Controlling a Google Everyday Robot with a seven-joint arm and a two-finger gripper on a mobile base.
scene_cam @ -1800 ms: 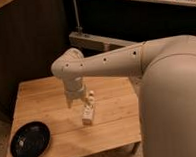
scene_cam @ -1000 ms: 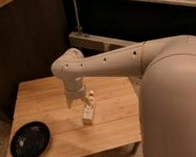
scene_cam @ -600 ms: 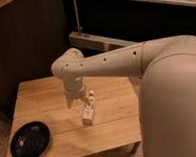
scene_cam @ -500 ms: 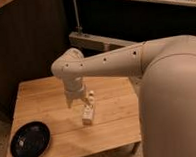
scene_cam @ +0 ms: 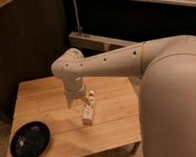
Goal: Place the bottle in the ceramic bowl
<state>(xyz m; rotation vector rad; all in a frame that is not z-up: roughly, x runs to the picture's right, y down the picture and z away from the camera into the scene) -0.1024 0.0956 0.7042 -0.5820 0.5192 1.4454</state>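
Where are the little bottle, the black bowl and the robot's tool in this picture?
bottle (scene_cam: 87, 115): camera view, its boxy body.
ceramic bowl (scene_cam: 30, 141): camera view, bare inside, at the table's near left corner.
tool (scene_cam: 82, 102): camera view, its lower end, just above the bottle.

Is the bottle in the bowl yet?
Out. The bottle is by the gripper over the table's middle, apart from the bowl at its front-left corner.

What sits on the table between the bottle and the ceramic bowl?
Nothing: in the camera view only bare wooden table separates the bottle from the ceramic bowl. The gripper hangs just above the bottle.
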